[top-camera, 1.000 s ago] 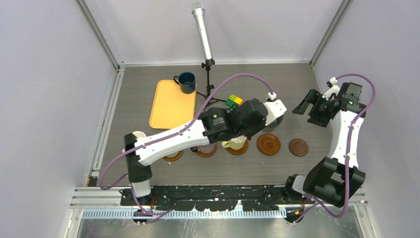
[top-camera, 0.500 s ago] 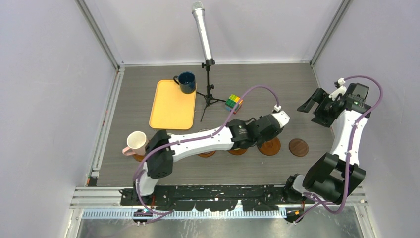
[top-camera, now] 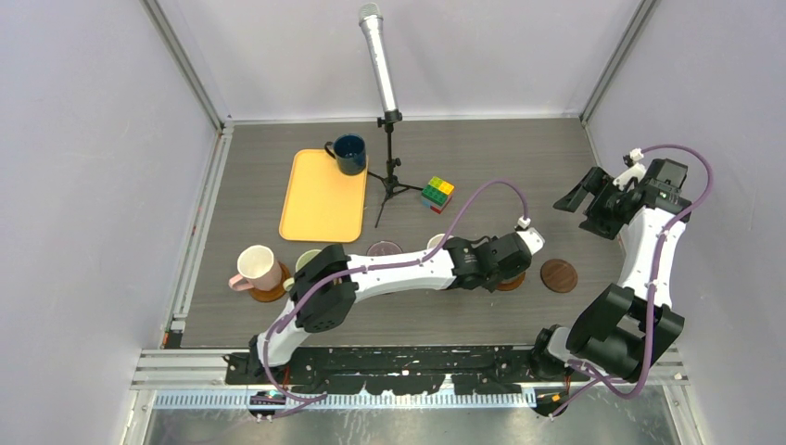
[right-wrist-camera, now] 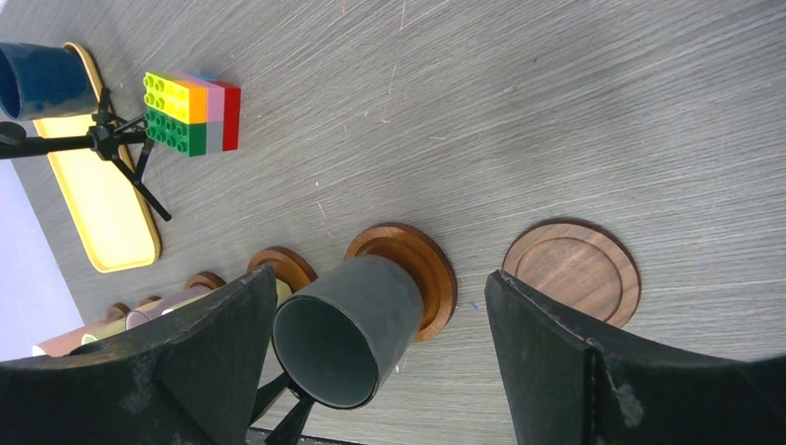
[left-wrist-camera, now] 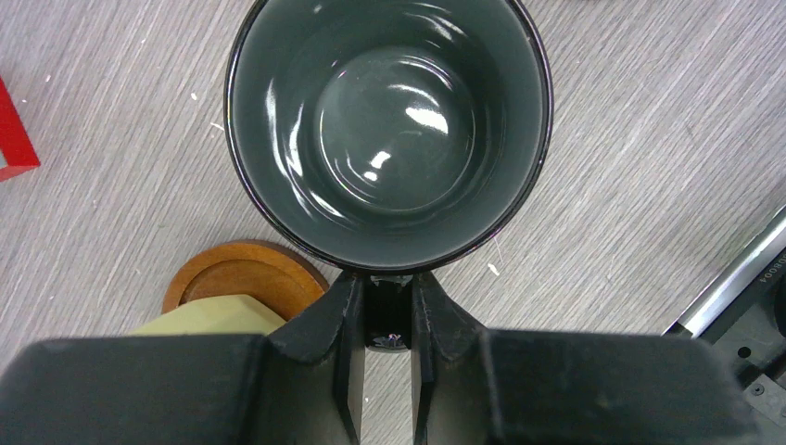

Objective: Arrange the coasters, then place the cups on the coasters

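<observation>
there, the left hand [left-wrist-camera: 388, 311] grips the dark grey-green mug [left-wrist-camera: 389, 130] by its handle, directly ahead

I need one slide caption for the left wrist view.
Left pincer grips dark grey glossy ceramic mug by its handle.

Dark grey mug [right-wrist-camera: 348, 324] at one coaster [right-wrist-camera: 424, 264], darker coaster [right-wrist-camera: 572, 272] beside.
</observation>
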Available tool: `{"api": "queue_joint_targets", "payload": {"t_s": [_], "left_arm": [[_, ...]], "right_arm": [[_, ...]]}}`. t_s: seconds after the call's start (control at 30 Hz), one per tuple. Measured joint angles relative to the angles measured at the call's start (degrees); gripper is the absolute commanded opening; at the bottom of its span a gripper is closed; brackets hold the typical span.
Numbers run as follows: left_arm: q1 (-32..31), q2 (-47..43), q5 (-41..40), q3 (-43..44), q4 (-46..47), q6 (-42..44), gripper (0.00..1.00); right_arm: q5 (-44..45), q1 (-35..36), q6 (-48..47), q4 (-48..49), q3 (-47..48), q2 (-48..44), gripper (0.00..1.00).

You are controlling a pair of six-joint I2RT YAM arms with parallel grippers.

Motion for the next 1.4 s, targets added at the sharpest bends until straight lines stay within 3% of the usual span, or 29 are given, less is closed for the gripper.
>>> {"api": "queue_joint_targets", "payload": {"t_s": [0.93, 1.4], "left_arm": [[0.3, 2.5, 0.4, -0.1, 3.0, -2.1, 0.09], [0.3, 2.4, -1.3, -0.9, 4.2, -2.1, 0.08]], "right_arm": [[-2.6, -0.1, -0.2, 0.4, -0.8, 0.0, 0.87], [-4.3, -0.1, -0.5, 0.5, -1.5, 0.0, 0.87]]}}
